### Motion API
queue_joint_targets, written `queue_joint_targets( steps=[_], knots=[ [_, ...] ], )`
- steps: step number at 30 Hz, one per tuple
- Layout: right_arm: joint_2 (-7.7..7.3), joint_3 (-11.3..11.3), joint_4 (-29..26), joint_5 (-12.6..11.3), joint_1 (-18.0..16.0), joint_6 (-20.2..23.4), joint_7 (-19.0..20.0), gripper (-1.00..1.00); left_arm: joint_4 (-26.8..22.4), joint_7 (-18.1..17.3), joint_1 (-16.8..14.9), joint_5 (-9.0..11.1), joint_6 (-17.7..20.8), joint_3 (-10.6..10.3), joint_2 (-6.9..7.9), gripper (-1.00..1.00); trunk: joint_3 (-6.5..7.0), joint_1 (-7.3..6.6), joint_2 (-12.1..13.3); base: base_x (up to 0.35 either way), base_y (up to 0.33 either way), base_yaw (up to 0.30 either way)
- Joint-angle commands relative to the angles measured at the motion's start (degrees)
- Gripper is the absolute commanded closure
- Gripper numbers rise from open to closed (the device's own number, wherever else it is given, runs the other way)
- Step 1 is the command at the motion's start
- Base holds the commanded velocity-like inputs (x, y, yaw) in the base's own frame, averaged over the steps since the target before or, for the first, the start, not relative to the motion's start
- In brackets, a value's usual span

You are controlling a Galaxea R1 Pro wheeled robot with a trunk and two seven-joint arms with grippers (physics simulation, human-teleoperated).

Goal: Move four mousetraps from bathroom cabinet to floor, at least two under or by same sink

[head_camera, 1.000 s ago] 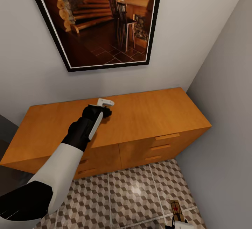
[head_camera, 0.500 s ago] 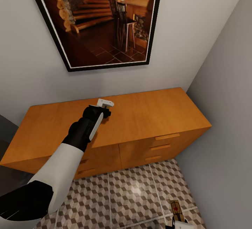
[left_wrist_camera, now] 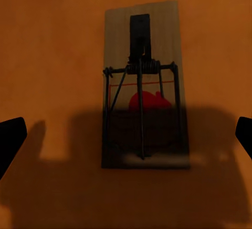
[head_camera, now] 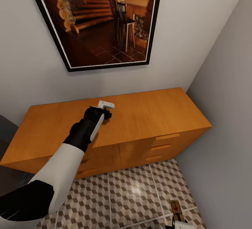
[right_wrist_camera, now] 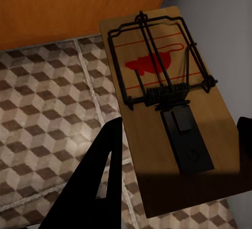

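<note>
Left gripper (head_camera: pixel 106 107), fingers spread, hovers above a mousetrap (left_wrist_camera: pixel 143 85) on the cabinet (head_camera: pixel 150 113); right gripper (right_wrist_camera: pixel 176 150) pinches a second mousetrap (right_wrist_camera: pixel 168 108)

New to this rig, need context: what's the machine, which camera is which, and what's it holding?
It's a simulated two-armed wheeled robot. The head camera looks down on an orange cabinet and the bathroom floor. The left end effector hovers open over the cabinet top; its wrist camera shows a mousetrap lying there between the spread fingers. The right end effector is at the frame's bottom edge; its wrist camera shows a second mousetrap between its fingers, seemingly gripped above the tiles.
</note>
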Motion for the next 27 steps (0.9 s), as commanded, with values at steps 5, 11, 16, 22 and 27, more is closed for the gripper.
queue_joint_targets(
  steps=[5, 11, 16, 22, 27],
  knots=[
    [0.03, 0.50, 0.03, -0.37, -0.03, -0.15, -0.22, 1.00, 0.25, 0.09, -0.04, -0.05, 0.27, -0.10, 0.00, -1.00, -0.08, 0.03, -0.10, 0.000, 0.000, 0.000],
    [0.03, 0.50, 0.03, -0.37, -0.03, -0.15, -0.21, 1.00, 0.34, 0.08, -0.04, -0.03, 0.27, -0.10, 0.01, -1.00, -0.08, 0.03, -0.10, 0.000, 0.000, 0.000],
    [0.04, 0.50, 0.03, -0.37, -0.03, -0.15, -0.23, 1.00, 0.41, 0.08, -0.04, 0.02, 0.27, -0.10, 0.00, -1.00, -0.08, 0.03, -0.10, 0.000, 0.000, 0.000],
    [0.02, 0.50, 0.03, -0.37, -0.03, -0.15, -0.25, 1.00, 0.69, 0.06, -0.04, 0.04, 0.27, -0.10, -0.01, -1.00, -0.08, 0.03, -0.10, 0.000, 0.000, 0.000],
    [0.02, 0.50, 0.03, -0.37, -0.03, -0.15, -0.23, 1.00, 0.70, -0.11, -0.04, 0.05, 0.27, -0.10, -0.01, -1.00, -0.08, 0.03, -0.10, 0.000, 0.000, 0.000]
  ],
)
